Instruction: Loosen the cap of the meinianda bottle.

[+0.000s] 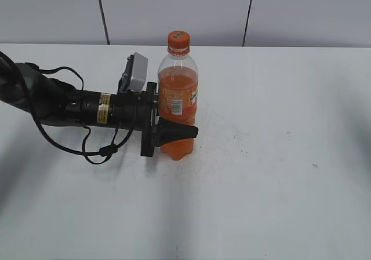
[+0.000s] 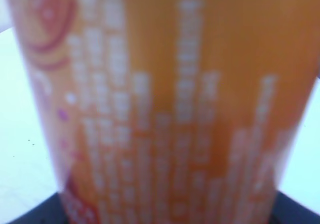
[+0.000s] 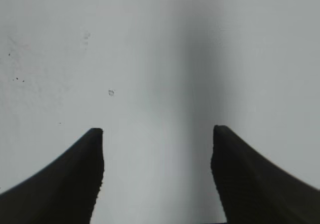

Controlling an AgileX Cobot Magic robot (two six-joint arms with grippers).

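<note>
So the cap is sitting on top of the meinianda bottle, screwed on as far as I can tell, orange with a little pale mark on it. Nothing is touching it. The bottle stands upright a bit left of center in the exterior view, upper-middle of the frame, on the white table.

The left gripper comes in from the left side of the frame, arm lying low and level over the table, and it's clamped around the lower half of the bottle, at about the bottom edge of the label. One dark finger wraps across the front. In the left wrist view it's pretty much all blurry orange label filling the frame, way too close to read anything.

The right gripper doesn't show up in the exterior view at all. Its wrist view has both dark fingertips spread wide apart with only bare table between them.
</note>
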